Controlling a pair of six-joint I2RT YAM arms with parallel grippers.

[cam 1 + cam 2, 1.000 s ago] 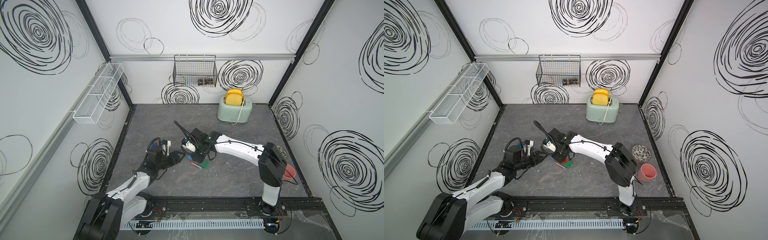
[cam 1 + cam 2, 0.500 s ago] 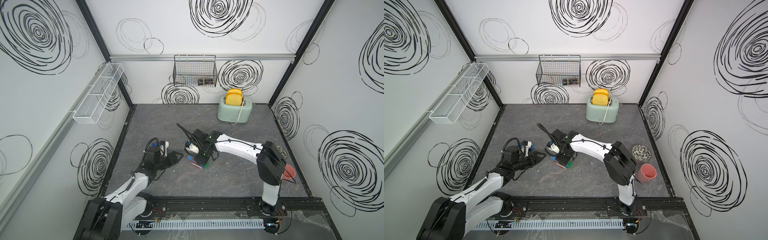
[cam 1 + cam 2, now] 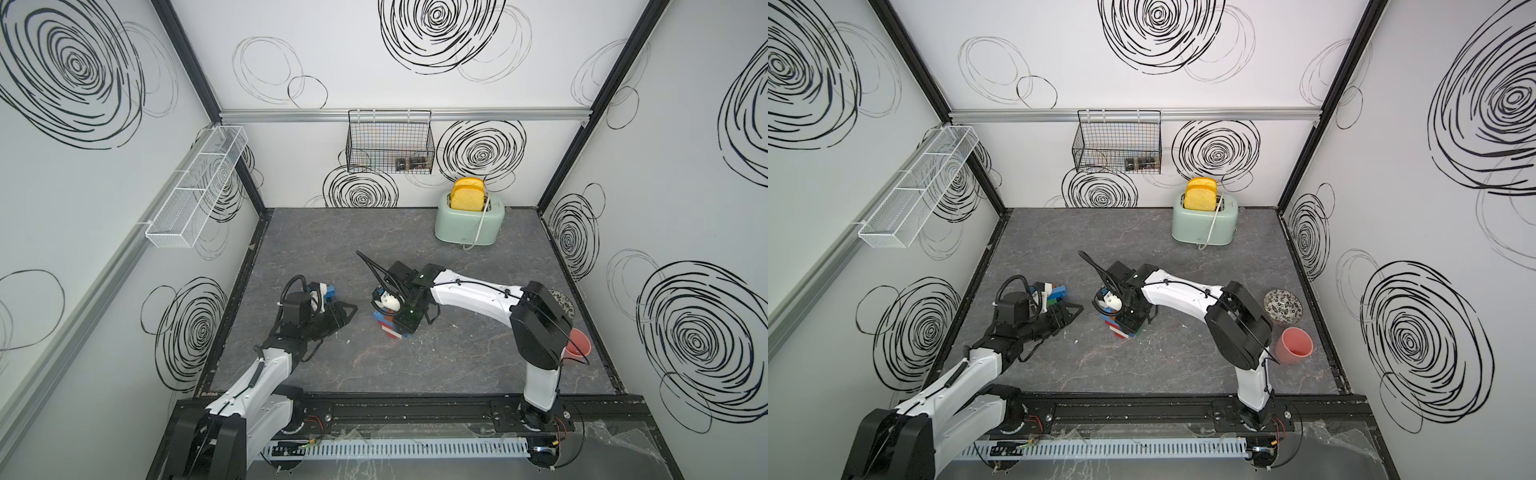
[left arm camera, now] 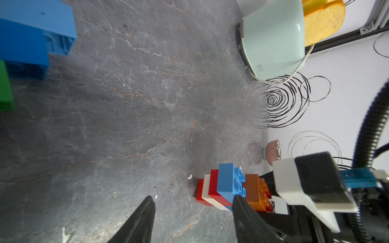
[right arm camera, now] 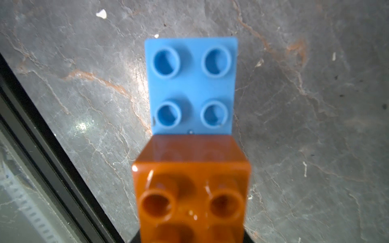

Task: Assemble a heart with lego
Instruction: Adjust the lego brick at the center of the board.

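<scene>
A lego stack [image 3: 388, 328] of red, white, red and light blue bricks stands mid-floor, also seen as the stack [image 3: 1119, 330] and from the side as the stack [image 4: 219, 189]. An orange brick [image 5: 191, 189] sits on top beside the blue brick's [image 5: 191, 84] bare studs. My right gripper [image 3: 405, 320] reaches down from above and is shut on the orange brick [image 4: 254, 189]; its fingers are hidden. My left gripper [image 4: 193, 197] hangs open and empty just left of the stack, low over the floor, and appears as the left gripper [image 3: 345, 311].
Loose blue bricks [image 4: 31, 37] and a green brick [image 4: 5, 86] lie beside my left arm; the blue ones also show as bricks [image 3: 1059, 293]. A mint toaster [image 3: 469, 224] stands at the back. A patterned bowl [image 3: 1282, 306] and pink cup [image 3: 1295, 345] sit at the right.
My left gripper has drawn back a little from the stack towards the left. My right gripper has shifted slightly while staying over the stack.
</scene>
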